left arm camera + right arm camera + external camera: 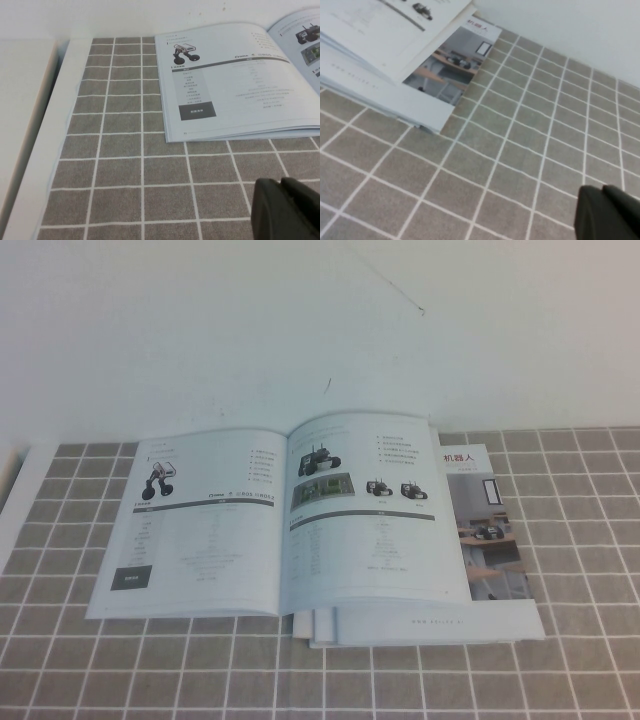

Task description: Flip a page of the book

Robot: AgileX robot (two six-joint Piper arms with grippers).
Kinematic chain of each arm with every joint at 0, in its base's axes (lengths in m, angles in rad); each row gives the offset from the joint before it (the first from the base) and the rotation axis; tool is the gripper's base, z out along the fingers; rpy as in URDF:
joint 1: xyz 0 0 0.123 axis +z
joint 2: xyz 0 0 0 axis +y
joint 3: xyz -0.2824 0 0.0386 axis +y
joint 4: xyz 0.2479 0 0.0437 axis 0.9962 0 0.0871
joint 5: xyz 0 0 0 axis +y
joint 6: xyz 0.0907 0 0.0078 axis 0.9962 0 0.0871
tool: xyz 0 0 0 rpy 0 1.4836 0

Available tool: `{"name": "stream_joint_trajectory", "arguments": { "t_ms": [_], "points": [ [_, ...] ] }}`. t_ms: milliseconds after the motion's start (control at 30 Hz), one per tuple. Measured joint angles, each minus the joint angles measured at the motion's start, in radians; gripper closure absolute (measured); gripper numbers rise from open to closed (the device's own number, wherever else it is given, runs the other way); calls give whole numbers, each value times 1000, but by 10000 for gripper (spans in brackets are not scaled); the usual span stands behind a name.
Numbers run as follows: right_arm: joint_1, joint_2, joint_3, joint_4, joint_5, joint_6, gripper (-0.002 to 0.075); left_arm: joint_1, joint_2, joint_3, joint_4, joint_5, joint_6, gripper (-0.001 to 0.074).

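grey tiled mat (90, 640), one open book (280, 510) over one booklet (490, 540); left gripper (286, 210) unclear, right gripper (609, 215) closed empty, left parked, right moving.

Shows the right gripper (609, 214) as a dark shape low in the corner, fingers pressed together, hanging over the grey tiled cloth (520, 130) with white grid lines. Shows the open book (380, 35) well apart from it, white pages with small robot photos and a dark bar, lying on a stack of other booklets. Shows beneath it the booklet (447, 70) with a room-photo cover and Chinese characters, jutting out beside the book's edge
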Motion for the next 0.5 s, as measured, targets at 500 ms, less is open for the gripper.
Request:
{"name": "stream_joint_trajectory", "arguments": {
  "t_ms": [500],
  "points": [
    [-127, -100, 0, 4, 72, 109, 727, 0, -2, 0, -4, 0, -2, 736]
  ]
}}
